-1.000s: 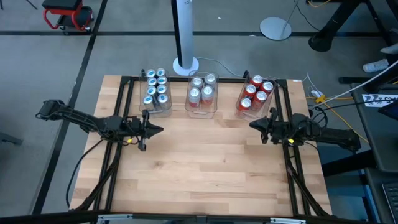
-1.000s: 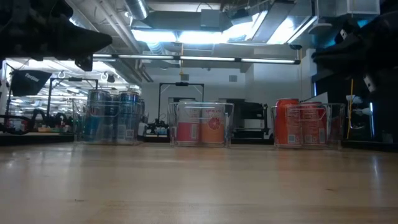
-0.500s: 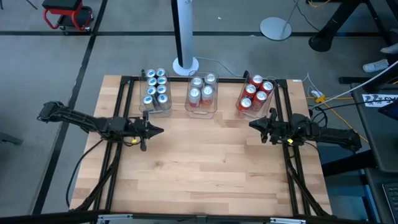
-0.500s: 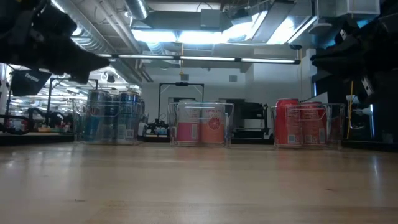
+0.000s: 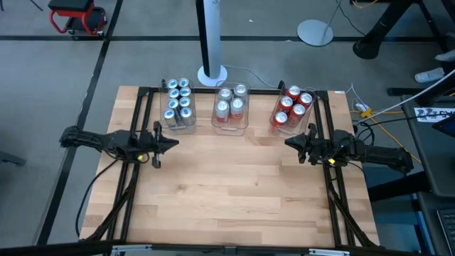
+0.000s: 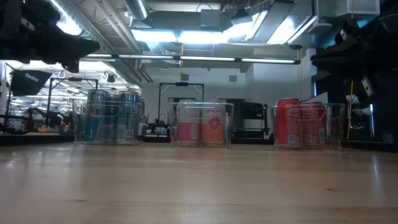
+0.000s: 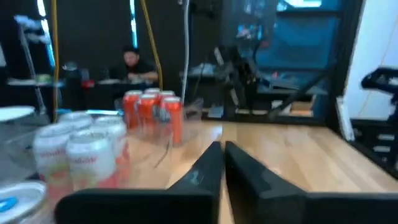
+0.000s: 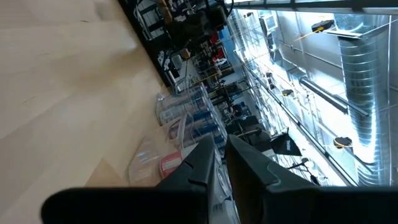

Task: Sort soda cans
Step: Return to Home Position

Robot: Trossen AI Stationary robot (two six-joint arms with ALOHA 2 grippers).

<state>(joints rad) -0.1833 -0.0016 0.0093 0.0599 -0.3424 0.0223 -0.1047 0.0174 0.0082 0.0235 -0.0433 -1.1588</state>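
Observation:
The soda cans stand upright in three clear tubs along the table's far edge. The teal-blue cans (image 5: 178, 105) are on the left, the silver cans (image 5: 230, 107) in the middle and the red cans (image 5: 291, 108) on the right. My left gripper (image 5: 175, 144) hovers level above the table's left side, near the teal tub, shut and holding nothing. My right gripper (image 5: 287, 142) hovers level on the right side, just in front of the red tub, shut and holding nothing. In the left wrist view the silver cans (image 7: 84, 152) and the red cans (image 7: 152, 112) show past the shut fingers.
Bare wood (image 5: 234, 188) fills the table's middle and near half. Black frame rails (image 5: 144, 114) run along both sides of the table. A white pole's base (image 5: 212, 74) stands at the far edge. A person (image 7: 132, 62) sits in the room beyond the table.
My left gripper has drawn back toward the table's left edge, staying level and shut, as its arm folded in. The right arm and the cans have kept still.

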